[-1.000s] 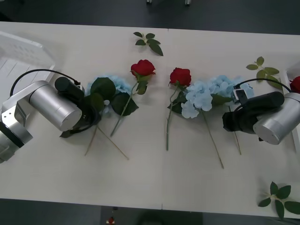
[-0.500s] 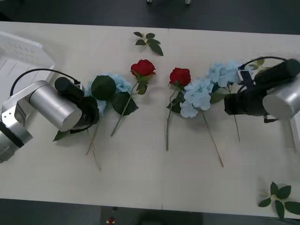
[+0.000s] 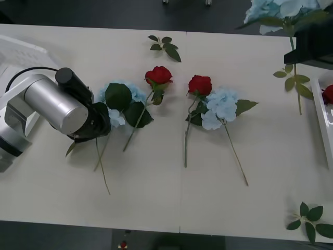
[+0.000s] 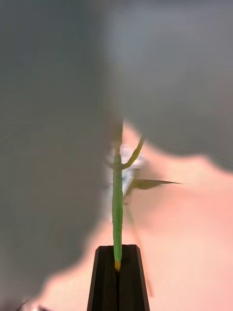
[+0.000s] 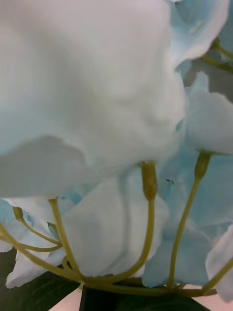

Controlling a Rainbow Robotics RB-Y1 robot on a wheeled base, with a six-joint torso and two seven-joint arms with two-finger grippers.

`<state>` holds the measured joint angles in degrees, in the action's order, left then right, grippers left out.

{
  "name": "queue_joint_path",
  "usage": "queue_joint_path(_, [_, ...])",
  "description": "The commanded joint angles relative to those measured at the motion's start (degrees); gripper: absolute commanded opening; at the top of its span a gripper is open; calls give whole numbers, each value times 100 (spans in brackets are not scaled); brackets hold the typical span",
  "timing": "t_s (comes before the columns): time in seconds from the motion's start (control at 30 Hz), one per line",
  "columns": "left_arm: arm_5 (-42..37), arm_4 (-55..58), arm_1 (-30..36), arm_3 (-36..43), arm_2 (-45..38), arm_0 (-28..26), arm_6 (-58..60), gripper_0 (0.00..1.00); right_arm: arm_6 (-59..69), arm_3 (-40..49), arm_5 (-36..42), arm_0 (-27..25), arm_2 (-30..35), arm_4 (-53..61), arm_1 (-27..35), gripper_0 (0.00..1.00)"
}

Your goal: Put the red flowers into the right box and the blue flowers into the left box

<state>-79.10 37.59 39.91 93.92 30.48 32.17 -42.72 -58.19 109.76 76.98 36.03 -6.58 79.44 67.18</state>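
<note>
My right gripper is raised at the far right, shut on the thin stem of a blue flower whose pale-blue head sits at the view's upper edge. The black fingertips pinch the stem's upper part. My left gripper is low on the table's left, shut on another blue flower; its petals crowd the left wrist view. A third blue flower lies mid-table. Two red flowers lie between them. The left box stands far left. The right box holds a red bloom.
Bloomless leaf sprigs lie at the back centre, at the right under the hanging stem and at the front right corner. Long stems trail toward the table's front edge.
The right arm has lifted its blue flower off the table, up and toward the far right. The left gripper has drawn its blue flower slightly left, swinging the stems.
</note>
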Motion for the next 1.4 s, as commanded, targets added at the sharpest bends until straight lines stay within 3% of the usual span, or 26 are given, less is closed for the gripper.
queue_joint_path(0.03, [-343, 222, 113, 276, -341, 220, -281, 0, -1273, -112, -491, 71, 87, 810, 5, 0])
queue_joint_path(0.23, [-1072, 618, 113, 592, -1159, 237, -834, 0, -2205, -218, -1704, -325, 78, 1812, -118, 0])
queue_joint_path(0.6, [-2426, 899, 113, 935, -2196, 721, -1335, 0, -4842, -1079, -1854, -474, -265, 3746, -909, 0])
queue_joint_path(0.93, [-3090, 1075, 113, 1014, -3180, 1424, -1564, 0, -5809, -411, -4525, -334, -2181, 4317, -751, 0])
queue_joint_path(1.13, [-3090, 803, 245, 795, -3435, 1696, -1959, 0, -5817, -156, -5299, 106, -2954, 4317, -689, 0])
queue_joint_path(1.4, [-3090, 319, 649, -190, -3655, 1758, -3357, 0, -5791, 125, -6239, 668, -3675, 4660, -689, 0])
